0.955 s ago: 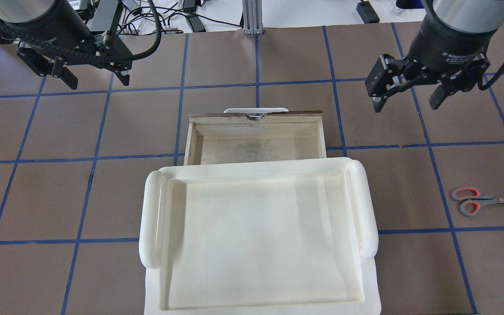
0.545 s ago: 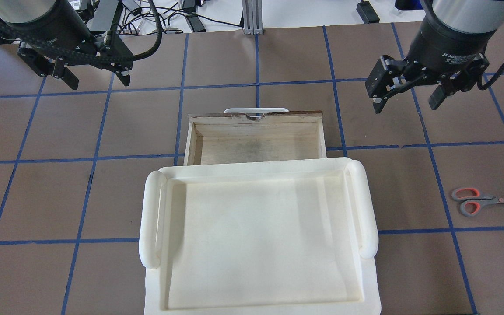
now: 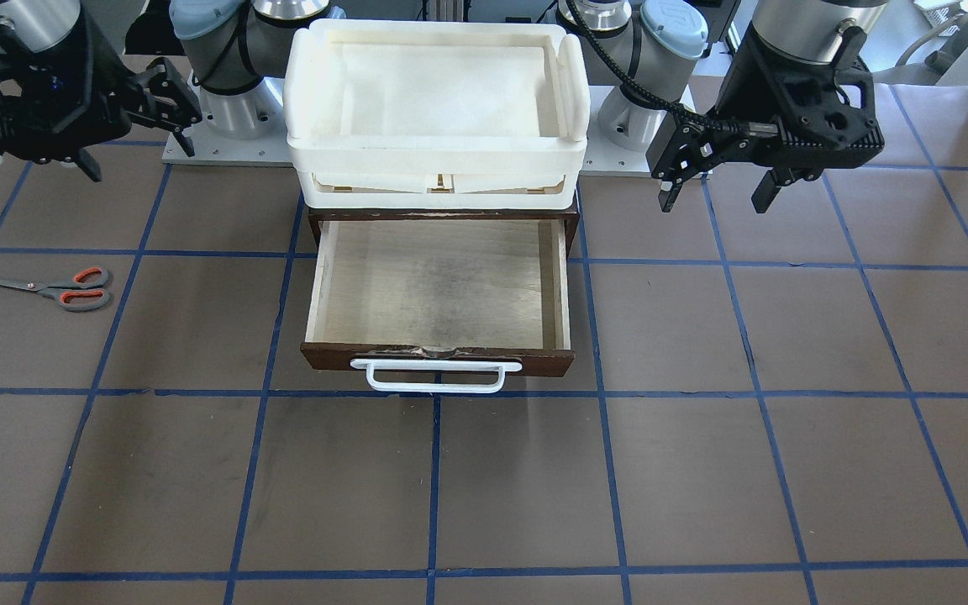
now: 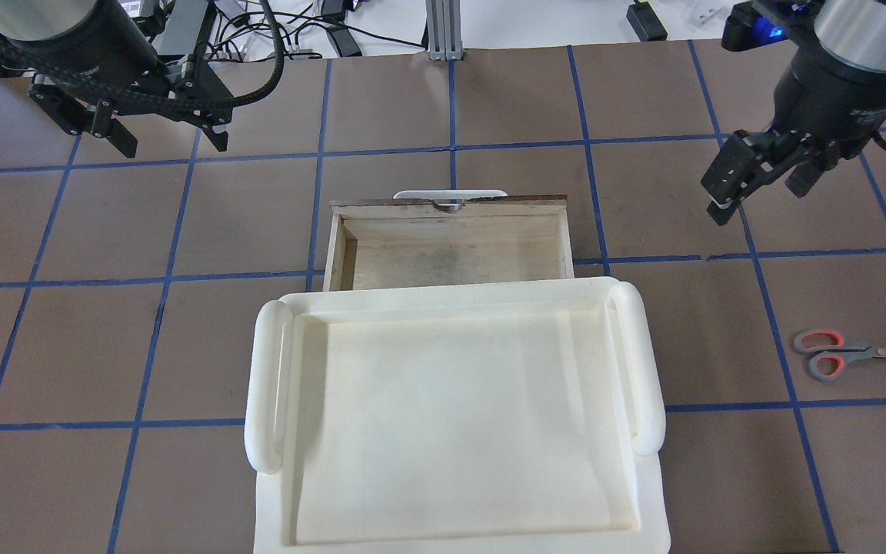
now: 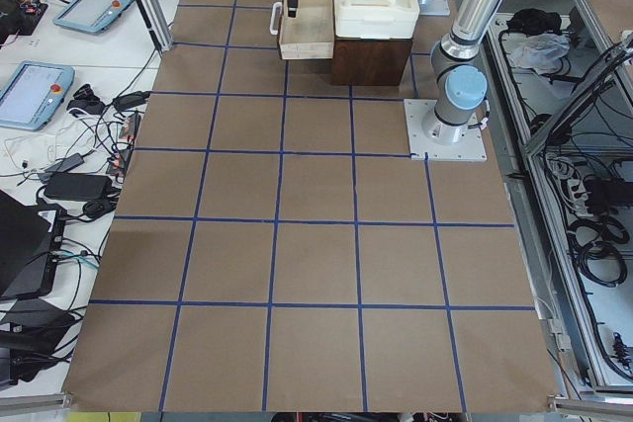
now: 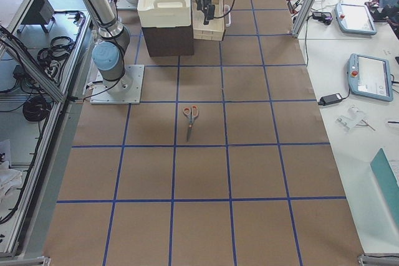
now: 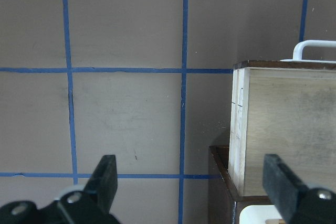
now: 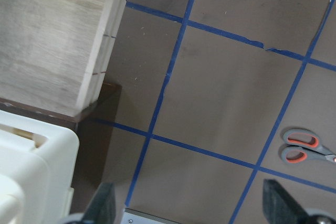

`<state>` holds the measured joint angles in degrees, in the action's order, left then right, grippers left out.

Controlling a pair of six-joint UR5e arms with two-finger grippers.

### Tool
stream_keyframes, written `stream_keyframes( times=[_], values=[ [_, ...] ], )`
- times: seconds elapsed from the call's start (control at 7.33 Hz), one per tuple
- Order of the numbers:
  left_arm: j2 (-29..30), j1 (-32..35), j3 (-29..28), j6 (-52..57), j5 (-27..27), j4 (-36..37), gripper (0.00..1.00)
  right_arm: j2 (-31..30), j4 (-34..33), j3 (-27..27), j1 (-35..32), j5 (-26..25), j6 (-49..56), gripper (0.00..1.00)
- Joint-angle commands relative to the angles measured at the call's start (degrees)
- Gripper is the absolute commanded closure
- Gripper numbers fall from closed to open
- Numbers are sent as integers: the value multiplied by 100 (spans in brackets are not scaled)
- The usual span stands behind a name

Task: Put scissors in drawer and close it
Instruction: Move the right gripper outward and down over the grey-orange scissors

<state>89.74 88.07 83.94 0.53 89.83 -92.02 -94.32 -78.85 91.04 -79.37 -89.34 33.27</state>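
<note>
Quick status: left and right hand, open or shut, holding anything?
Left hand: open, holding nothing.
Right hand: open, holding nothing.

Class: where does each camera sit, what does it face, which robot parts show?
Front-facing: opposite robot, looking down; drawer, both arms.
Overhead: behind robot; left tool, right tool.
Left: table's left end; left arm nearer.
Right: right end; right arm nearer.
Left wrist: downward; fingers, drawer.
Right wrist: downward; fingers, scissors.
Shared: overhead and right wrist show scissors.

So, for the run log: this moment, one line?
drawer open, empty | scissors on table, untouched | left tool open | right tool open
</note>
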Motion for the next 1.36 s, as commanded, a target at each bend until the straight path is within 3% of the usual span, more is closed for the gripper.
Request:
stream_keyframes(
  times=[0.0,0.41,0.82,1.23],
  values=[
    [9,0,0,0,-9,0,0,19,-373,535,1050,-231,2226,1],
    [26,0,0,9,-9,17,0,28,-2058,1598,2080,-435,5075,1],
    [9,0,9,9,-9,9,0,46,-3316,2425,2785,-409,6757,1],
    [26,0,9,9,-9,18,0,1272,-4582,2541,3497,-295,8194,1]
  ],
)
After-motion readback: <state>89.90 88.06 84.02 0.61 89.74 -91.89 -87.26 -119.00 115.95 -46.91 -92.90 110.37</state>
